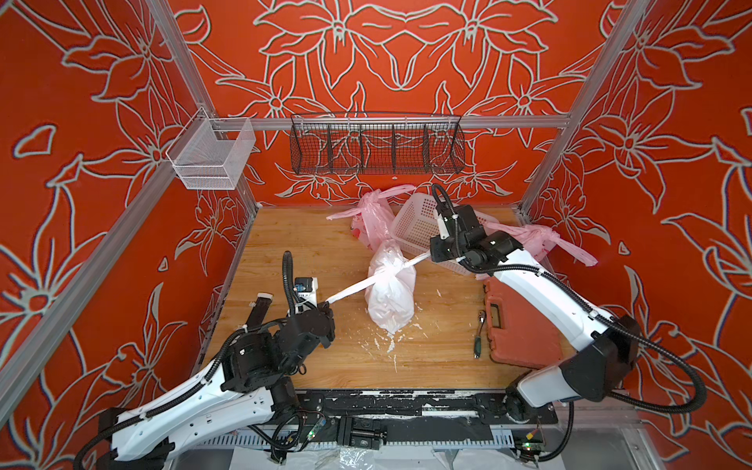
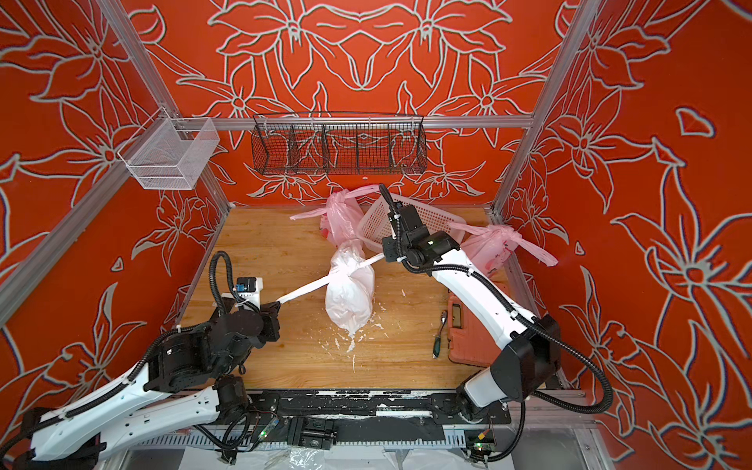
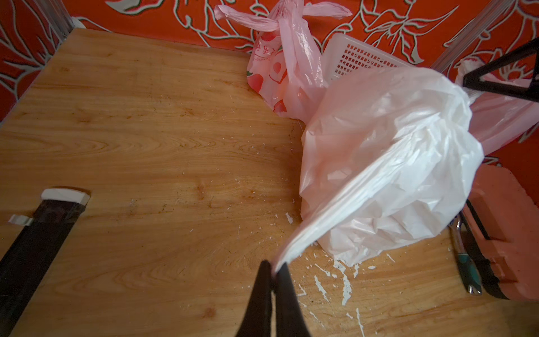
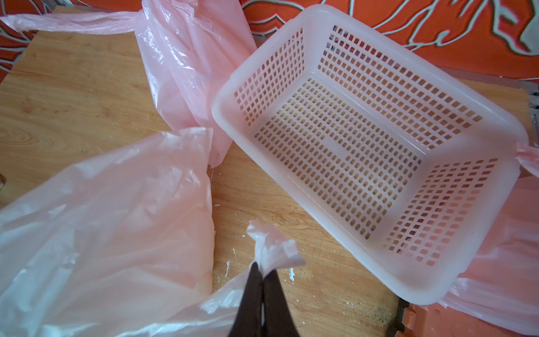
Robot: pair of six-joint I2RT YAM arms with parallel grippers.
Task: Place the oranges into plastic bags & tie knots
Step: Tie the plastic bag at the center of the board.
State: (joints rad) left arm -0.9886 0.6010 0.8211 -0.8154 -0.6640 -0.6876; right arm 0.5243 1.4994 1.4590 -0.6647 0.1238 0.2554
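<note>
A white plastic bag [image 1: 390,293] [image 2: 350,293] lies mid-table, its neck bunched where the two handle straps cross into a knot [image 1: 390,266]. My left gripper [image 1: 325,303] [image 3: 274,267] is shut on one strap end, and my right gripper [image 1: 431,255] [image 4: 264,270] is shut on the other. Both straps are stretched taut in a line between them. A pink plastic bag [image 1: 372,221] [image 3: 288,73] stands behind with a knot [image 1: 380,196]. Another pink bag [image 1: 537,240] with a knot [image 1: 547,234] sits back right. The oranges are hidden.
An empty white perforated basket [image 1: 415,228] [image 4: 221,122] sits behind the white bag, under my right wrist. An orange tool case [image 1: 521,329] and a ratchet tool [image 1: 479,333] lie at the right. A black block [image 1: 260,307] lies at the left. White flakes [image 1: 390,346] litter the wood.
</note>
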